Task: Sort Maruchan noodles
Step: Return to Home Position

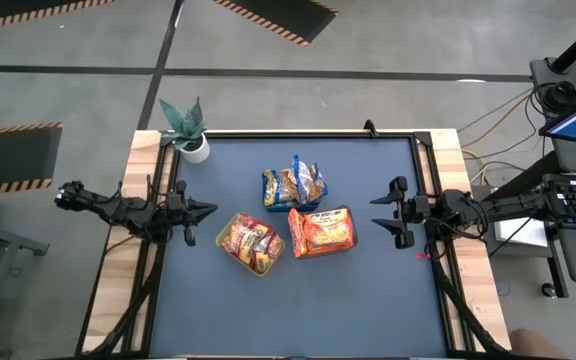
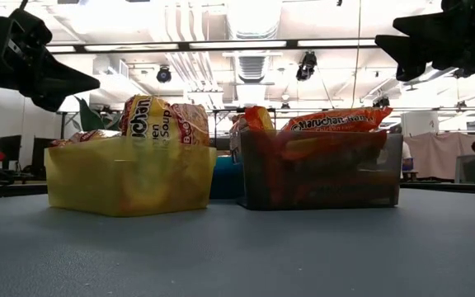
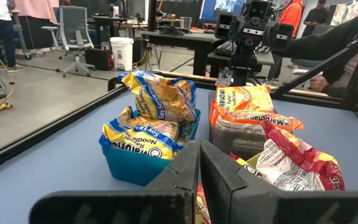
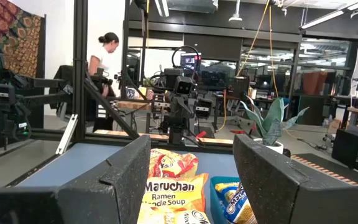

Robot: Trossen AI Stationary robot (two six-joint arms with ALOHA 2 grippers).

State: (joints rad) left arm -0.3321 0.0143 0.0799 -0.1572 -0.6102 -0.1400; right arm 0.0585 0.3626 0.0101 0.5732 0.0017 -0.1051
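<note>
Three trays of noodle packets stand together mid-table. The blue tray (image 1: 293,190) holds blue-and-yellow packets (image 3: 154,112). The yellow-green tray (image 2: 130,177) holds red-and-yellow packets (image 1: 250,242). The black tray (image 2: 320,169) holds orange packets (image 1: 321,231); several stick up above the rims. My left gripper (image 1: 208,211) hovers shut just left of the yellow-green tray, above the table. My right gripper (image 1: 380,218) hovers open to the right of the black tray, with its fingers wide apart in the right wrist view (image 4: 191,180).
A potted plant (image 1: 188,130) stands at the table's far left corner. A black frame rail (image 1: 298,134) runs along the table's edges. Bare grey mat (image 1: 298,310) lies on the near side of the trays. A person (image 4: 107,56) stands in the room beyond the table.
</note>
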